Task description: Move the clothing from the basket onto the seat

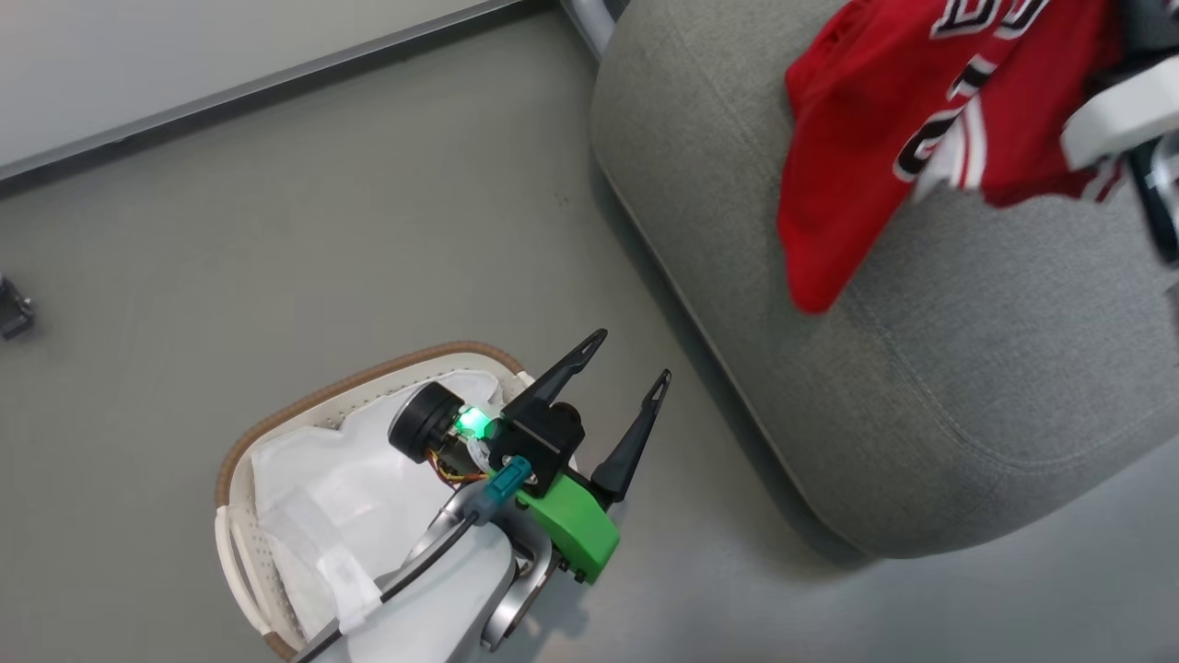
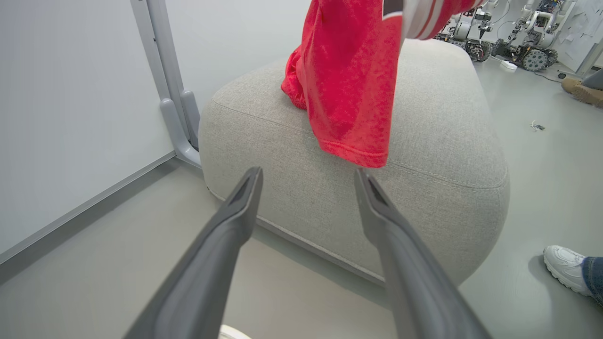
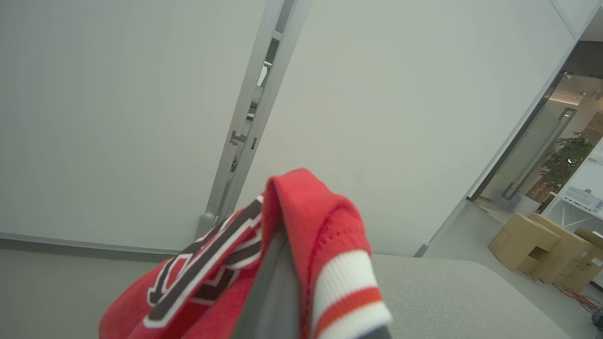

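The clothing (image 1: pixel 875 120), a red jersey with black-and-white lettering, hangs over the top of the grey seat (image 1: pixel 967 368). In the right wrist view my right gripper (image 3: pixel 281 249) is shut on the clothing (image 3: pixel 320 221), which drapes over its fingers above the seat (image 3: pixel 447 292). The white basket (image 1: pixel 368 378) stands on the floor at the lower left, its white liner (image 1: pixel 322 488) showing inside. My left gripper (image 1: pixel 631 356) hovers open and empty over the basket's right side. In the left wrist view the left gripper (image 2: pixel 307 173) points at the seat (image 2: pixel 424 141) and the hanging clothing (image 2: pixel 348 80).
A white wall with a grey post foot (image 2: pixel 176 117) runs behind the seat. A person's white shoe (image 2: pixel 565 268) rests on the floor to the seat's right. A small dark object (image 1: pixel 14 308) lies far left. Cardboard boxes (image 3: pixel 532 245) stand beyond the seat.
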### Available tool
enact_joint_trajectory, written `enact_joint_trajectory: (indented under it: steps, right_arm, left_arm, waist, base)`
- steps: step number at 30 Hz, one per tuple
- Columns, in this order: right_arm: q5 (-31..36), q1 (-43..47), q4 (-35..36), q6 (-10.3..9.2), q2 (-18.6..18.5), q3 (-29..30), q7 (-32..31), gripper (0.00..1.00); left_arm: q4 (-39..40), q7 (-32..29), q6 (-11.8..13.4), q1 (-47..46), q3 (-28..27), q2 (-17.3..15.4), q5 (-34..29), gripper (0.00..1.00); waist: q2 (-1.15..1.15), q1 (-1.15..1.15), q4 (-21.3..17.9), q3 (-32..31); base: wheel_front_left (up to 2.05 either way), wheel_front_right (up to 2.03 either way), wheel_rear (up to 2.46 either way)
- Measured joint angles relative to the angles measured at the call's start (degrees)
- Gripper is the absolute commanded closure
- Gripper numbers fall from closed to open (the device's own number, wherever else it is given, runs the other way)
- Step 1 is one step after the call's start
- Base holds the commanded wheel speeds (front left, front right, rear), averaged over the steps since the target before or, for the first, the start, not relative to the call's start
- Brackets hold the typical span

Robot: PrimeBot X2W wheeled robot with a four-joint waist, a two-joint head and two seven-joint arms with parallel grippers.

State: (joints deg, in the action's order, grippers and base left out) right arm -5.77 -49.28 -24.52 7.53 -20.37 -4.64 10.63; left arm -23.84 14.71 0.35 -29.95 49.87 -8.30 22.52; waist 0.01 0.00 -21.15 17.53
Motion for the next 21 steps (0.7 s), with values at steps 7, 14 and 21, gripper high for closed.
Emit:
enact_joint_trajectory:
  steps: [7, 14, 21]
  right_arm:
    - [0.18, -13.81, -4.85, 0.00, -12.12, 6.04, -4.72, 1.00]
    - [1.86, -17.25, -15.08, 0.00, -17.50, 13.36, -5.09, 1.00]
    - [4.63, -11.73, -26.06, 0.00, -11.73, 18.48, 0.33, 1.00]
  left_arm:
    - [1.60, -0.56, 0.20, -1.74, 0.67, -1.04, -1.42, 0.00]
    - [3.79, -1.08, 0.26, -4.27, 0.76, -2.15, -2.50, 0.00]
    - [5.11, -1.55, 1.04, -5.40, 0.97, -2.99, -3.27, 0.00]
  waist:
    - [0.00, 0.00, 4.72, 3.07]
    - [0.00, 0.00, 8.48, 8.51]
    - [0.00, 0.01, 10.81, 14.40]
  base:
    - [0.00, 0.00, 0.00]
    - [0.00, 0.00, 0.00]
    - [0.00, 0.00, 0.00]
